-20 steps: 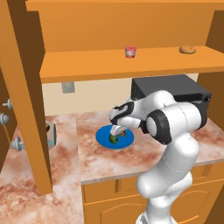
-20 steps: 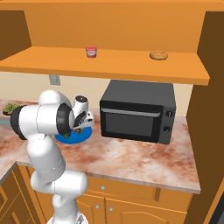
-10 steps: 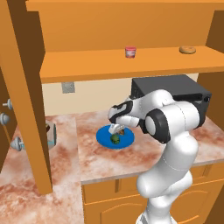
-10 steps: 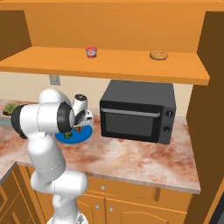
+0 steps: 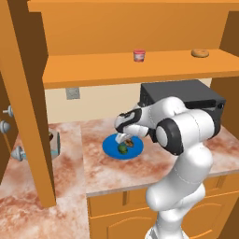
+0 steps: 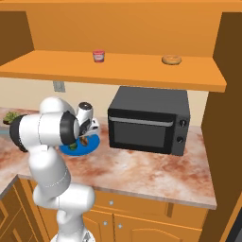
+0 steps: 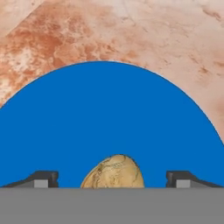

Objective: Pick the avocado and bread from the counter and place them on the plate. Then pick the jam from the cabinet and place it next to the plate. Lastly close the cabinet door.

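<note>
My gripper (image 7: 113, 178) hangs just above the blue plate (image 7: 105, 113), jaws wide open and holding nothing. Between the two dark fingertips (image 7: 41, 178) the brown bread (image 7: 113, 171) lies on the plate, free of both. In the left base view the gripper (image 5: 125, 137) hovers over the plate (image 5: 109, 148), where the dark green avocado (image 5: 123, 149) and the bread (image 5: 131, 144) rest side by side. The plate (image 6: 92, 144) sits on the marbled counter (image 6: 142, 170). The jam (image 5: 139, 55) stands on the open cabinet's shelf (image 5: 116, 70). The cabinet door (image 5: 28, 93) stands open at the left.
A black microwave (image 6: 149, 120) stands on the counter just right of the plate. A pale doughnut-shaped roll (image 5: 200, 53) lies on the shelf to the right of the jam. Round silver knobs show at the far left.
The jaws have spread from partly shut to wide open, letting go of the bread on the plate. The hand has hardly moved.
</note>
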Controlling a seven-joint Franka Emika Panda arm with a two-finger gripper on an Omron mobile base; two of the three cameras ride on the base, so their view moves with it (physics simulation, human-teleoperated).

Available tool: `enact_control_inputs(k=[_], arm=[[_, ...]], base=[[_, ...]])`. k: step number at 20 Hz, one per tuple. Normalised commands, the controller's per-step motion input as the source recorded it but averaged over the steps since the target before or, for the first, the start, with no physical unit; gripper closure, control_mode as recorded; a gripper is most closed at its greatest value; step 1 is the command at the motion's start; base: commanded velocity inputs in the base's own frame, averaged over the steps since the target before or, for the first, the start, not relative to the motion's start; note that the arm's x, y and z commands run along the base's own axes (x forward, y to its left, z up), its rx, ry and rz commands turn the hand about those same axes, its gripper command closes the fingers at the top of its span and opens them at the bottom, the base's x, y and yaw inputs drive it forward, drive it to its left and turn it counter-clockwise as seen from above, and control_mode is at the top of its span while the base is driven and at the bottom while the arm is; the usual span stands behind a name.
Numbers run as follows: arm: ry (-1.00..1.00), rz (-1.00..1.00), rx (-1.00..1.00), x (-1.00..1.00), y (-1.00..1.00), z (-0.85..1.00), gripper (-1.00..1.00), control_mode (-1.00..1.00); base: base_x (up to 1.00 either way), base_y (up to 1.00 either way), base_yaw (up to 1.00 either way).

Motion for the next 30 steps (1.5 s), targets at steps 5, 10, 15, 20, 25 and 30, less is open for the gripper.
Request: enact_control_inputs(k=[5, 10, 15, 20, 25, 30], arm=[[-0.08, 0.00, 0.00, -0.40, 0.17, 0.11, -1.00, -1.00], [-0.06, 0.00, 0.02, -0.76, 0.00, 0.40, -1.00, -1.00], [-0.09, -0.03, 0.02, -0.74, 0.00, 0.50, -1.00, -1.00], [-0.10, -0.04, 0.00, -0.61, 0.00, 0.62, -1.00, -1.00], [-0.06, -0.06, 0.02, -0.63, 0.00, 0.63, -1.00, -1.00], [-0.04, -0.11, 0.02, -0.65, -0.02, 0.67, -1.00, -1.00]], base=[[0.00, 0.00, 0.00], [0.00, 0.00, 0.00], [0.00, 0.00, 0.00], [0.00, 0.00, 0.00], [0.00, 0.00, 0.00], [0.00, 0.00, 0.00]])
